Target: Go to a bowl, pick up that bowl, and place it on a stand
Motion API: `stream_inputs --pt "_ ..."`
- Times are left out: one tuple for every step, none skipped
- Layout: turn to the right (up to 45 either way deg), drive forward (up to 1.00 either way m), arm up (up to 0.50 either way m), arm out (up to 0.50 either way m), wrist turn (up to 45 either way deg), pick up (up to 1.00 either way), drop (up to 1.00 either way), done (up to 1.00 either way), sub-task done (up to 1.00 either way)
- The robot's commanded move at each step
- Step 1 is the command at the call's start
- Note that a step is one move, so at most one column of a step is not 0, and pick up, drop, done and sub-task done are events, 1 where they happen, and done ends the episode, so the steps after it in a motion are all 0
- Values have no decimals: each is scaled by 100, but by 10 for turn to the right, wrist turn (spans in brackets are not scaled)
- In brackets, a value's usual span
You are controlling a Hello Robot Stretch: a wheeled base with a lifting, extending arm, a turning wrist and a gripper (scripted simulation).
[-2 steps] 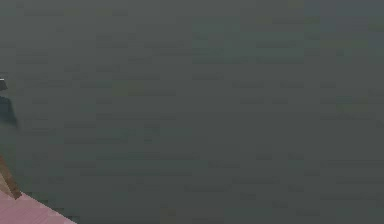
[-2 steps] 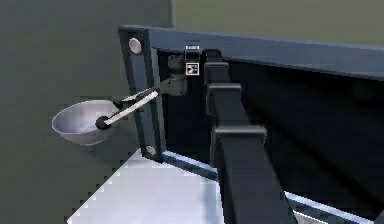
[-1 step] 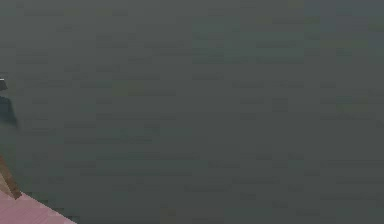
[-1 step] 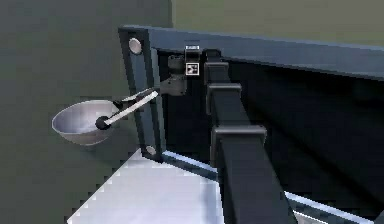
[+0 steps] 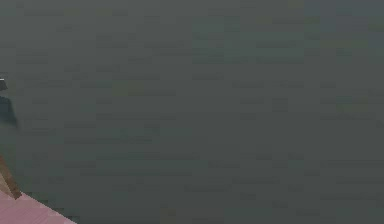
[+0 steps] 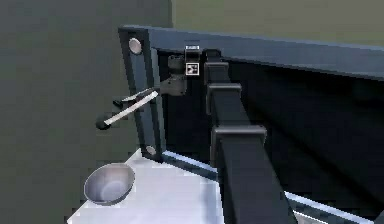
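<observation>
- In the arm side view's lower left, the grey bowl (image 6: 108,183) rests on a white surface (image 6: 170,195), not yet lifted.
- Higher in the frame, the gripper (image 6: 108,120) holds nothing, with bare wall (image 6: 60,70) behind its fingers.
- Grasping and the stand likely remain.

The arm (image 6: 245,165) is a dark square bar of stepped sections. At the arm's far end sit white squares (image 6: 190,68) with black marks and the dark hand (image 6: 110,112) with thin pale fingers (image 6: 130,108).
</observation>
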Motion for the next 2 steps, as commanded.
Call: stream_inputs --pt "0 0 0 -10 0 0 0 0 0" --pt "0 0 0 0 0 0 0 100 0"
